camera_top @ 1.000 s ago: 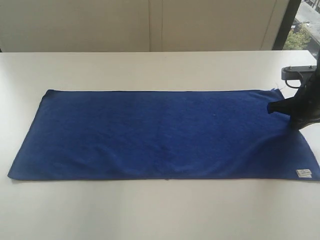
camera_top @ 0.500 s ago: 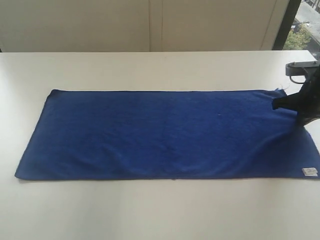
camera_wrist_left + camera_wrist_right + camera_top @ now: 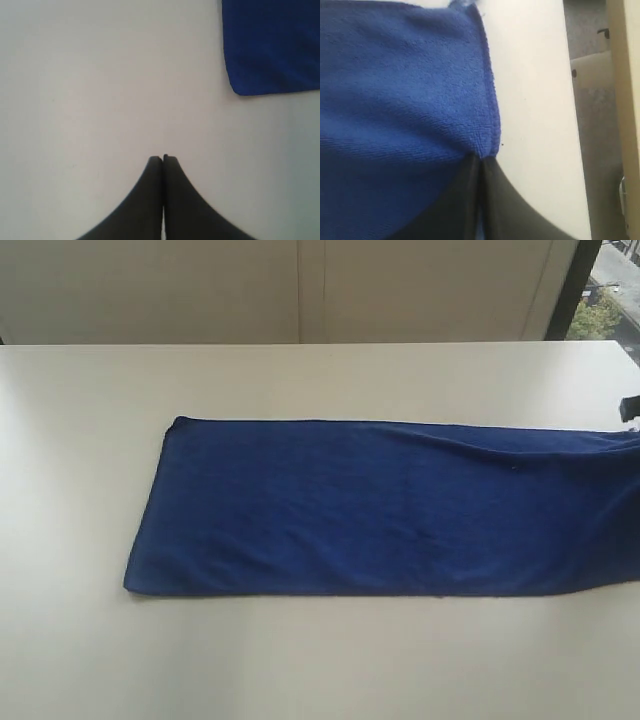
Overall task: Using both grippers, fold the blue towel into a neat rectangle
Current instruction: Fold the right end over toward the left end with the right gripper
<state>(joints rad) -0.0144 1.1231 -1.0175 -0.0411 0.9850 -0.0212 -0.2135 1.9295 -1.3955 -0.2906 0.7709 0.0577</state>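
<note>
Towel [image 3: 380,505] slid right; wrist views alone: right end effector [image 3: 481,159] pinches hem, left [image 3: 163,158] closed.

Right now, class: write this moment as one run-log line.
blue towel: spread on table | right gripper: shut on towel hem | left gripper: shut, empty, off the towel

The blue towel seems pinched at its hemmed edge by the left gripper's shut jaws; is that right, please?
Not quite: it is the right gripper whose shut jaws pinch the blue towel at its hemmed edge, as the right wrist view shows; the left gripper is shut on nothing.
</note>
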